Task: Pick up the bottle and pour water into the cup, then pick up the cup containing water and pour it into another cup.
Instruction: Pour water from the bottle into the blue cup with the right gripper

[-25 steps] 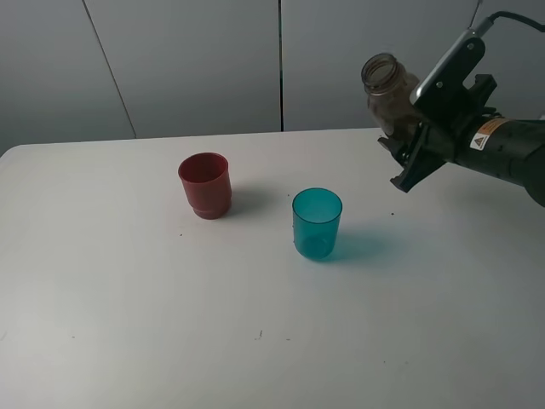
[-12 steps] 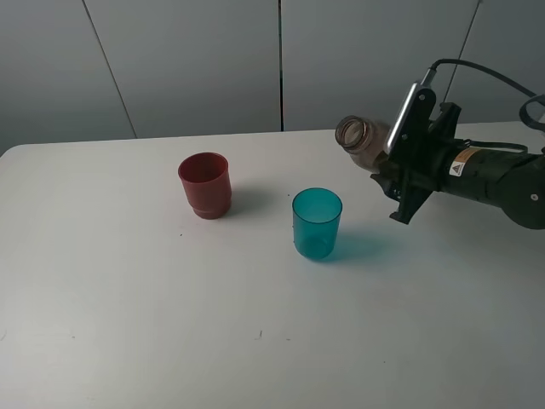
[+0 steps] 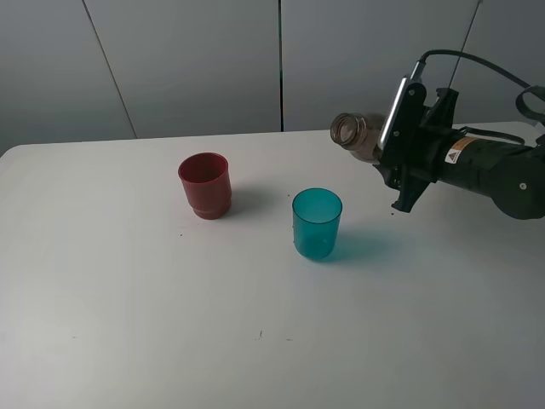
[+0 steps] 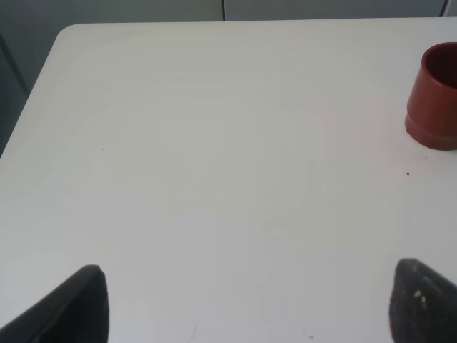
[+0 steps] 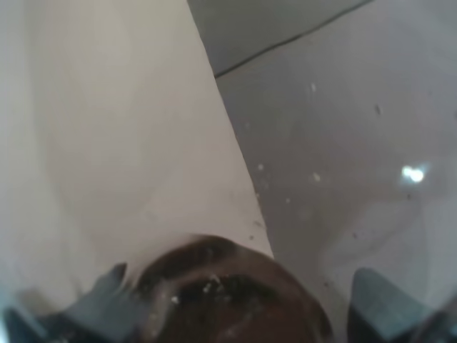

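My right gripper (image 3: 385,146) is shut on the smoky grey-brown bottle (image 3: 355,133), which is tipped almost level in the air. Its open mouth points left, up and to the right of the teal cup (image 3: 317,223). No water shows leaving it. The teal cup stands upright at mid-table, and the dark red cup (image 3: 204,184) stands upright to its left. In the right wrist view the bottle's dark body (image 5: 228,293) fills the gap in my right gripper (image 5: 235,311). My left gripper (image 4: 250,307) is open over bare table, with the red cup (image 4: 434,96) far off to one side.
The white table (image 3: 170,307) has a grey wall behind it. Its back edge runs just behind the red cup and the right arm. A black cable loops above the right arm (image 3: 477,166). The left arm does not show in the exterior high view.
The right arm has rolled and dropped, tipping the bottle from near upright to almost level. Its mouth has swung down and left toward the teal cup. Both cups have stayed put.
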You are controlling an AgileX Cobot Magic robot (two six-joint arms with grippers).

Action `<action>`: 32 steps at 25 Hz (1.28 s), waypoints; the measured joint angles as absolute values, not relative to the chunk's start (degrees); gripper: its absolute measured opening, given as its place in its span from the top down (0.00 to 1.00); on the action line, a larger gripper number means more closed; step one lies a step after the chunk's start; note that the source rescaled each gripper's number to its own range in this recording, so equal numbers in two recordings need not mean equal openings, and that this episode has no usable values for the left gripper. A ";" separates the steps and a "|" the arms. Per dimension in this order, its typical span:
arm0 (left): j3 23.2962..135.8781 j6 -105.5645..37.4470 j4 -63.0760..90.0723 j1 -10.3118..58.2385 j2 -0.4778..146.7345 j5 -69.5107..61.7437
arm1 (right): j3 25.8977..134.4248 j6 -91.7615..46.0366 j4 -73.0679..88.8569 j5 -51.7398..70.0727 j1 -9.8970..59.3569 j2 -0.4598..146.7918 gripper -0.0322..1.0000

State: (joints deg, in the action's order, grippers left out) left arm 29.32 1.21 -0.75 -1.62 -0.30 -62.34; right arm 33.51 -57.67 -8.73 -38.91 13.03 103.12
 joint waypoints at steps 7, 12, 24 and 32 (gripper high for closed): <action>29.32 1.21 -0.75 -1.62 -0.30 -62.34 | 33.77 -61.46 -6.13 -38.58 16.21 105.62 0.96; 29.32 1.21 -0.75 -1.62 -0.30 -62.34 | 34.44 -62.82 -5.21 -38.72 16.49 106.83 0.96; 29.32 1.21 -0.75 -1.62 -0.30 -62.34 | 34.58 -75.75 -0.56 -39.11 16.96 106.83 0.96; 29.32 1.01 -0.75 -1.62 -0.30 -62.34 | 34.58 -81.78 0.87 -39.11 17.06 106.83 0.96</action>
State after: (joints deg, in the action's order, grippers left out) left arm 29.32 1.01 -0.75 -1.62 -0.30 -62.34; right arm 34.58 -81.78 0.87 -39.11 17.06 106.83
